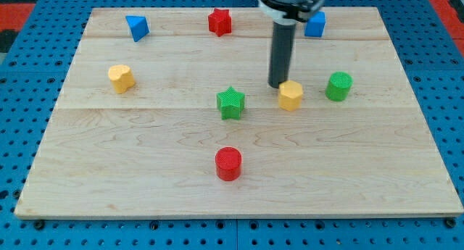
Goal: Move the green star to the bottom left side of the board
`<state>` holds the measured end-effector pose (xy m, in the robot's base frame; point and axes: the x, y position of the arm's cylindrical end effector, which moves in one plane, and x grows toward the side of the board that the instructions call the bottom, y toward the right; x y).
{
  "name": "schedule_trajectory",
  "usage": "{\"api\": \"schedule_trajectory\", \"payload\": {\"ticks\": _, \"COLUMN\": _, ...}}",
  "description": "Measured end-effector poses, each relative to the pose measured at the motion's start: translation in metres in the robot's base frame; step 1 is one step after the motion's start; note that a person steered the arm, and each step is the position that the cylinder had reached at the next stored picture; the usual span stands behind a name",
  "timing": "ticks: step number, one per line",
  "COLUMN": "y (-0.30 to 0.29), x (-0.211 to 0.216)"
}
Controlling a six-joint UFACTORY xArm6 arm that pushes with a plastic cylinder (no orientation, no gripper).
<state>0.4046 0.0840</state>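
Observation:
The green star [230, 103] lies near the middle of the wooden board [145, 177]. My tip [278, 85] rests on the board to the right of the star and a little above it, with a gap between them. The tip sits just left of and touching or nearly touching the yellow hexagonal block [291, 95]. The rod rises straight up from the tip to the view's top.
A red cylinder [228, 163] lies below the star. A green cylinder [338, 85] is at the right. A yellow block [121, 78] is at the left. A blue triangle [136, 27], a red star [220, 22] and a blue block [315, 24] line the top.

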Motion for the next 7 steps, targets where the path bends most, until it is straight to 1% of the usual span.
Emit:
{"api": "schedule_trajectory", "payload": {"ticks": 2, "y": 0.054, "x": 0.094}}
{"api": "schedule_trajectory", "payload": {"ticks": 3, "y": 0.084, "x": 0.124}}
{"api": "schedule_trajectory", "payload": {"ticks": 4, "y": 0.077, "x": 0.101}}
{"api": "schedule_trajectory", "payload": {"ticks": 5, "y": 0.039, "x": 0.055}}
{"api": "schedule_trajectory", "payload": {"ticks": 6, "y": -0.025, "x": 0.038}}
{"api": "schedule_trajectory", "payload": {"ticks": 7, "y": -0.097, "x": 0.031}}
